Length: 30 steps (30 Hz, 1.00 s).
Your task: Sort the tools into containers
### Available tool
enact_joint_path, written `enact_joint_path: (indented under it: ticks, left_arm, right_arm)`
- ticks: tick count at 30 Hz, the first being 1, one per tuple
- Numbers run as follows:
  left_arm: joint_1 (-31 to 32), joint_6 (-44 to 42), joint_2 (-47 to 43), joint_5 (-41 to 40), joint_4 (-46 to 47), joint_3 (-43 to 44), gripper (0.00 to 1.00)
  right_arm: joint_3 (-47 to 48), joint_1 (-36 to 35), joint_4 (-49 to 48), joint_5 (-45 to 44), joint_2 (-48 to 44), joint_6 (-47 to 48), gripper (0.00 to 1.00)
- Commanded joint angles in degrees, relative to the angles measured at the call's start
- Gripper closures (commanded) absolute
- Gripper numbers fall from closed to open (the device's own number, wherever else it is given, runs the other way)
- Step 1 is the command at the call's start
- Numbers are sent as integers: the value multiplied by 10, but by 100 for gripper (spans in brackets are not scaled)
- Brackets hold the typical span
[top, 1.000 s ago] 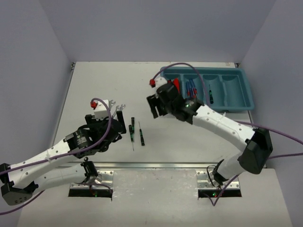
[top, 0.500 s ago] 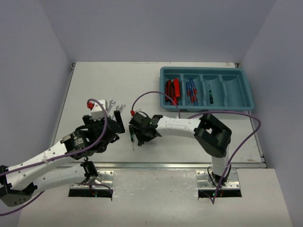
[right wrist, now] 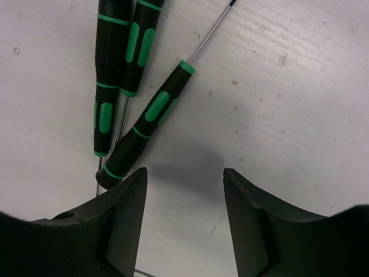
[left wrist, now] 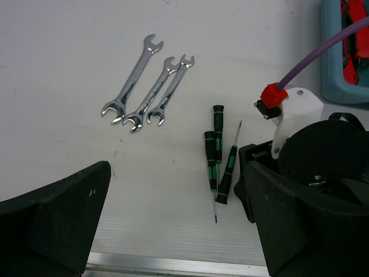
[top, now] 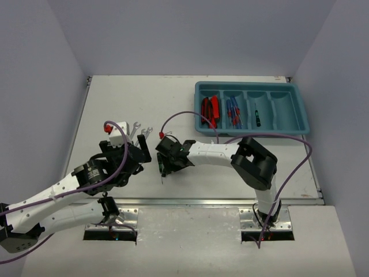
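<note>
Three black screwdrivers with green marks point(left wrist: 218, 151) lie side by side on the table; they also show in the right wrist view point(right wrist: 124, 86). My right gripper point(right wrist: 184, 173) is open and empty, low over the table just beside their handle ends; in the top view point(top: 164, 166) it covers most of them. Three silver wrenches point(left wrist: 147, 92) lie together farther left, also seen in the top view point(top: 138, 130). My left gripper point(left wrist: 176, 173) is open and empty, above the table near both groups point(top: 145, 149). The teal tray point(top: 253, 85) holds red-and-black tools point(top: 210, 108), blue screwdrivers point(top: 233, 111) and one black screwdriver point(top: 257, 118).
The tray's rightmost compartment point(top: 285, 109) has nothing in it. My right arm's wrist point(left wrist: 323, 150) with its purple cable is close beside my left gripper. The table's metal front edge point(left wrist: 173, 264) runs just below the screwdrivers.
My right arm has swung from the tray down and left to the black screwdrivers and lowered over them. My left gripper has barely moved.
</note>
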<state>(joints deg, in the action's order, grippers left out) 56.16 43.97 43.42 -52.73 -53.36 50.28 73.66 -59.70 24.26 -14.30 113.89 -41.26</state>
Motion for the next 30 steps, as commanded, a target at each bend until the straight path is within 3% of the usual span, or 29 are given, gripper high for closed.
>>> enact_joint_path:
  ticks: [1,17,30]
  left_arm:
    - [-4,-1,-4,-6,10,4,0]
    - [-4,-10,-7,0,17,3,0]
    - [-4,-13,-22,3,20,1,0]
  right_arm:
    - [-30,1,-77,-8,-48,-68,43]
    - [-10,-2,-85,-18,-4,-94,45]
    - [-14,-2,-45,-69,14,-74,62]
